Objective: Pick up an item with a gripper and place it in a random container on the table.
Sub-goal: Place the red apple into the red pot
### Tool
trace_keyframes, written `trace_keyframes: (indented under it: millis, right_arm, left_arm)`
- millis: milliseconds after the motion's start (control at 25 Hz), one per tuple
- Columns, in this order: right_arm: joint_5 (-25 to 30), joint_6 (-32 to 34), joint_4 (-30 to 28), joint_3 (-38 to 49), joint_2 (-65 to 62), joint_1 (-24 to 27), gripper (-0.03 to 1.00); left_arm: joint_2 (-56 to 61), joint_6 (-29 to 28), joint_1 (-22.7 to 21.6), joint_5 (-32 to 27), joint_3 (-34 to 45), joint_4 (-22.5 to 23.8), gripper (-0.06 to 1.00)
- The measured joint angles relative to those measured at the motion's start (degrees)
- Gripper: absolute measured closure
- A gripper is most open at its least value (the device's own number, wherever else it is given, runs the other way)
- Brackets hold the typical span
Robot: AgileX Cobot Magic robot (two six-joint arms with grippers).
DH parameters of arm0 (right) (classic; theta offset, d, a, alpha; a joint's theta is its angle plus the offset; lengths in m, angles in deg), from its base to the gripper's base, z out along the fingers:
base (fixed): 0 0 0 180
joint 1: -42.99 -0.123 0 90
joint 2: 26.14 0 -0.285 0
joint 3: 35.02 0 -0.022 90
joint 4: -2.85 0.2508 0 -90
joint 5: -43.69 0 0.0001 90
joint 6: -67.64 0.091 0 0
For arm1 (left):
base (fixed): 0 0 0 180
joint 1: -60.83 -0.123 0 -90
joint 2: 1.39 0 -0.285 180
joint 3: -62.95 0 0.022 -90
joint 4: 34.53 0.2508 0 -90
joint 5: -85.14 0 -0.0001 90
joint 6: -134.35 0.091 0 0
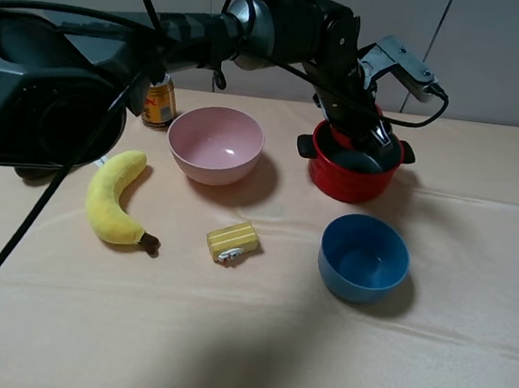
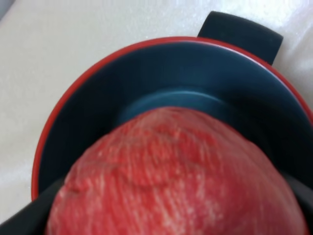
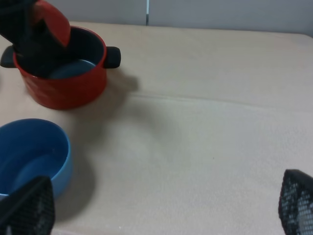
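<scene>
**Apple held over the pot's mouth**

The left gripper (image 1: 366,136) has reached across to the far right of the table (image 1: 465,371). Its fingers (image 2: 24,220) are clamped on the apple (image 2: 176,186), one on each side. The apple sits between the fingers at the open mouth of the pot (image 1: 342,180), and the pot's dark floor shows just beyond it. How far below the rim it hangs cannot be told.

The apple is round, so no long axis shows. Its stem end is out of sight, so which way it points cannot be told. The side facing the wrist camera is red with pale streaks.

The pot stands upright straight under the fingers, with its two black handles out to either side. Nothing lies between the apple and the pot's floor.

The blue bowl (image 1: 363,257) stands near the pot, on the side towards the table's front edge. The pink bowl (image 1: 215,144) is beside the pot on the arm's own side, but does not touch it. Further out on that side are a yellow block (image 1: 232,241), a plush banana (image 1: 117,197) and a can (image 1: 160,100), all well apart from the fingers.

The right gripper (image 3: 161,210) is spread wide with nothing between its fingers. It is over bare cloth, well away from the pot and nearer the blue bowl.
</scene>
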Motion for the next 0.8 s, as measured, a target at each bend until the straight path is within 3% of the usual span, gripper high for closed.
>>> trace_keyframes:
  millis: [800]
  right_arm:
    - [0.00, 0.00, 0.00, 0.00, 0.00, 0.00, 0.27]
  left_arm:
    - [-1.59, 0.00, 1.11, 0.51, 0.35, -0.43, 0.21]
